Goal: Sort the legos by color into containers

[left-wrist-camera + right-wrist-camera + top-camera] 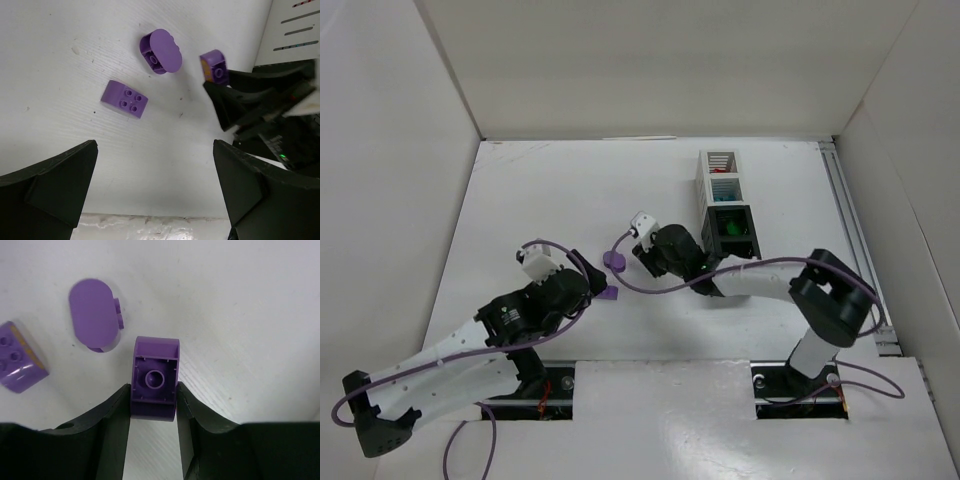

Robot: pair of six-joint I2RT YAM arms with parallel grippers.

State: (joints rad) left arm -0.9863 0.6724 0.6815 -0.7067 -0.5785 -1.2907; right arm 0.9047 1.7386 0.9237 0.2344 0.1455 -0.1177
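Fingers (117, 410) of the right gripper (154, 390) are clamped on a purple brick (155, 382), one pad on each flank, hollow underside facing the wrist camera. Brick sits at or just off the table (520, 200); cannot tell if it is lifted.

Left gripper (154, 147): fingers (65, 175) wide apart, nothing between them, hovering near-left of the purple group.

Loose on the table, left of the held brick:
- oval purple brick (95, 315), on its side, just beside the held one, not touching.
- four-stud purple brick (125, 99), studs up, near the oval one, apart from it.

Containers (704, 185): row of four at the far right, two white at the far end, two black nearer. Red shows in the farthest white bin, blue in the next, green in the first black one. Nearest black bin: contents not readable.

Progress, as judged: red, blue and green appear sorted. Purple is what is left, one brick in hand, two not yet picked. No other colours seen loose.
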